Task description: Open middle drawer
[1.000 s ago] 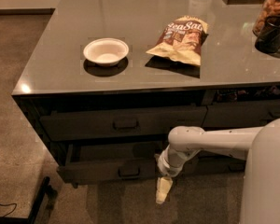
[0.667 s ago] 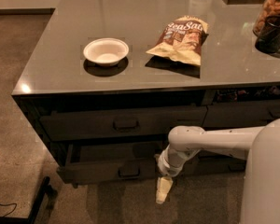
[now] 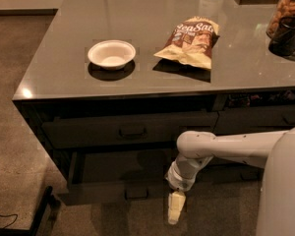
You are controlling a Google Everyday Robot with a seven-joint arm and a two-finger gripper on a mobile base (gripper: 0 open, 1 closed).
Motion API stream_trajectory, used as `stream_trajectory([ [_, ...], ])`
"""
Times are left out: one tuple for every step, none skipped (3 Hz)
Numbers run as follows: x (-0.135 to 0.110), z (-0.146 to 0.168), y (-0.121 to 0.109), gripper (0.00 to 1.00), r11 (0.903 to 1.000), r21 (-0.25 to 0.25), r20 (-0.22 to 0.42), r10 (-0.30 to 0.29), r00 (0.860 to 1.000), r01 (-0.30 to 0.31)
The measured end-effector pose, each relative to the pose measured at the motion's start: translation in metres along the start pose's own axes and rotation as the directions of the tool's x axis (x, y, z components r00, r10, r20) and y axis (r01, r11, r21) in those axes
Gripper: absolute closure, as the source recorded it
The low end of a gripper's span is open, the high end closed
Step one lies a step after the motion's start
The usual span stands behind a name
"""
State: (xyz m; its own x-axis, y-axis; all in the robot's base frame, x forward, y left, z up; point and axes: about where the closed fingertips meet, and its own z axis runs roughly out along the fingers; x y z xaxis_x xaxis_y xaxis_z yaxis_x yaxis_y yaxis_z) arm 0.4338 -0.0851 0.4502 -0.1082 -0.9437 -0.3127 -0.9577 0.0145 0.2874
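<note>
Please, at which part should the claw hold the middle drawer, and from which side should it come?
Probably the small bar handle at the centre of the front of the middle drawer. It lies horizontal and faces the room, so come straight from the front, level with it. The drawer is already pulled out. The claw hangs low near its right end, pointing down.

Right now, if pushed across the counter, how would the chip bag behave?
The chip bag looks puffy and crinkled, so it is probably light and floppy. On the glossy counter it would likely slide, not roll. The hand hangs near the floor, well below it.
</note>
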Motion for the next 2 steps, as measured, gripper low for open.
stream_trajectory([
  [0.0006,-0.0022,0.0223,0.00,0.9971,-0.074,-0.011,0.017,1.000,-0.017],
  [0.0006,-0.0022,0.0223,0.00,0.9971,-0.074,-0.011,0.017,1.000,-0.017],
])
